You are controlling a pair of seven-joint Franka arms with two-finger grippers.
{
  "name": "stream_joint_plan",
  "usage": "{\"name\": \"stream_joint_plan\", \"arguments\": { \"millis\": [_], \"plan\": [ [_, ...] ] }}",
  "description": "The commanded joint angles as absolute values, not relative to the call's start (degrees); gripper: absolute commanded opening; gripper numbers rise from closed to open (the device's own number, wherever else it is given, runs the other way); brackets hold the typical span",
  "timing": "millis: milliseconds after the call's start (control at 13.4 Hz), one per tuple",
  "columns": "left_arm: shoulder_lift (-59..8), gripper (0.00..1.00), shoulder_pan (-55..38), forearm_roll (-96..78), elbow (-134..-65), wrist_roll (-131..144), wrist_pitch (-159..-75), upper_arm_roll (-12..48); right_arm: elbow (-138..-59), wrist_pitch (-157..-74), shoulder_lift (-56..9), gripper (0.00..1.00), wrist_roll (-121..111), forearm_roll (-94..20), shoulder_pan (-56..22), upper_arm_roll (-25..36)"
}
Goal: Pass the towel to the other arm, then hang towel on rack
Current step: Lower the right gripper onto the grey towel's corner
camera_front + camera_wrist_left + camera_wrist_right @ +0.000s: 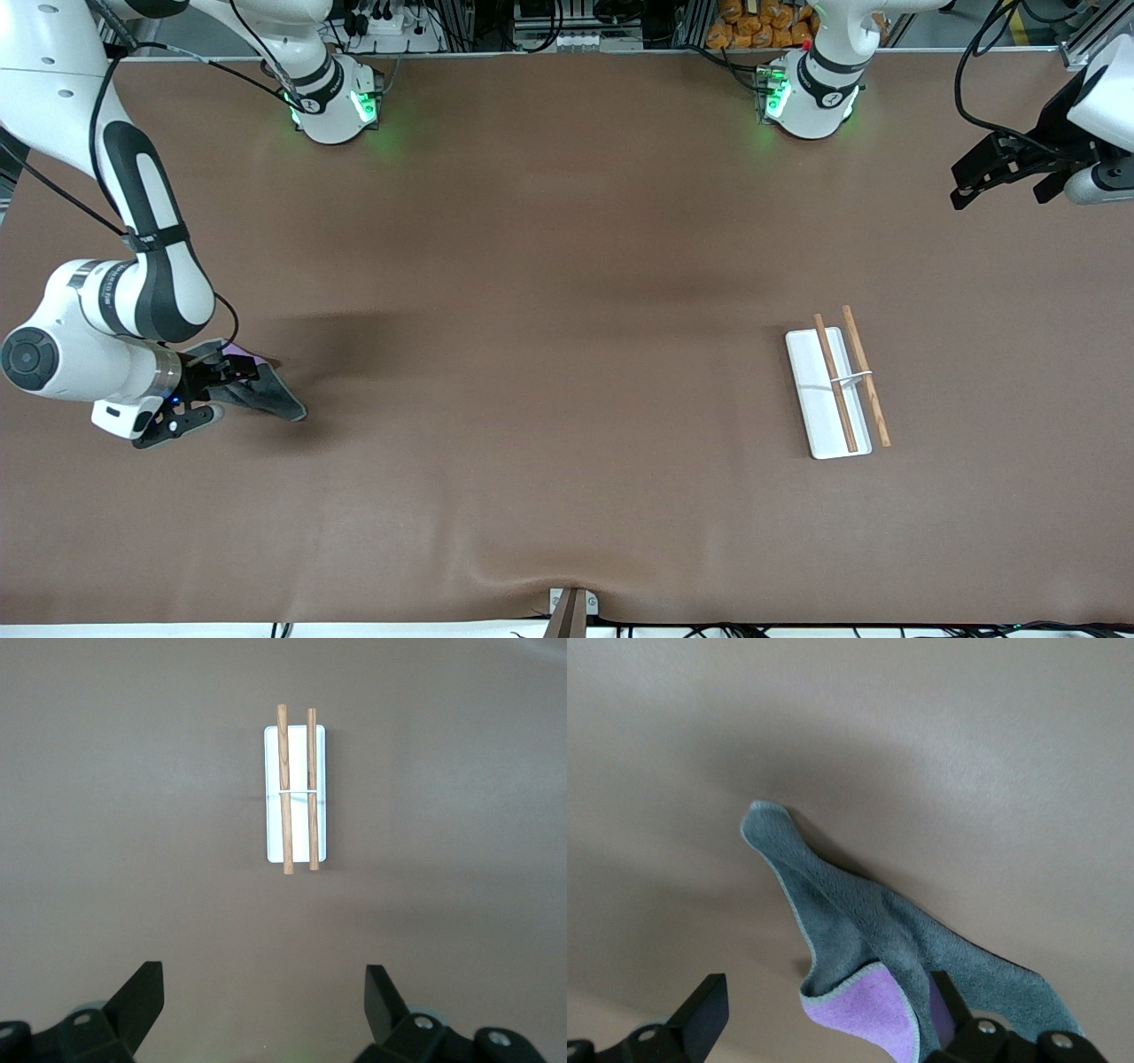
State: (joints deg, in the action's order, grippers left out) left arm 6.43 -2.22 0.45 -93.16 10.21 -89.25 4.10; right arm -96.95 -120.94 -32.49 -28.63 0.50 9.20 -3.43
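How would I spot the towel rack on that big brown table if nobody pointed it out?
Look along the brown table toward the left arm's end, where the open left gripper waits. The rack lies nearer the front camera: a flat white rectangular base carrying two thin brown wooden rods side by side, joined by a white bracket. Nothing lies near it; the grey towel is at the right arm's end.

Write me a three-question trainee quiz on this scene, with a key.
1. True or false: the towel hangs on the rack.
2. Which arm's gripper is at the towel? A. left B. right
3. Fill in: the towel's reverse side is ___.

Key
1. False: the rack's rods are bare, and the towel is at the right arm's end of the table.
2. B: the right gripper is open around the towel. The left gripper waits, open, over the left arm's end of the table.
3. Purple.
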Motion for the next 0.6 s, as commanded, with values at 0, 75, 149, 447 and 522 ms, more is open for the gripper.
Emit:
{"name": "stream_joint_plan", "arguments": {
  "millis": [0,75,149,447,522],
  "plan": [
    [6.6,1.0,-2.1,1.4,-93.2,9.3,-89.7,4.1,-97.3,-124.4,-34.1,1.0,-33.1,1.5,11.1,-3.8],
    [6.6,1.0,-2.1,1.4,-93.2,9.3,-89.7,4.1,-97.3,-125.4,-34.9,1.0,-34.2,1.4,11.9,-3.8],
    [6.6,1.0,-2.1,1.4,-93.1,9.3,-89.7,4.1,-97.3,-125.8,-35.2,1.0,-34.3,1.4,12.0,-3.8],
    [6.6,1.0,-2.0,1.2,-93.1,9.3,-89.7,4.1,-97.3,-126.8,-35.8,1.0,-34.5,1.4,11.7,-3.8],
    [6.6,1.0,-2.0,1.1,-93.1,9.3,-89.7,4.1,-97.2,-127.7,-35.9,1.0,-34.5,1.3,11.6,-3.8]
  ]
}}
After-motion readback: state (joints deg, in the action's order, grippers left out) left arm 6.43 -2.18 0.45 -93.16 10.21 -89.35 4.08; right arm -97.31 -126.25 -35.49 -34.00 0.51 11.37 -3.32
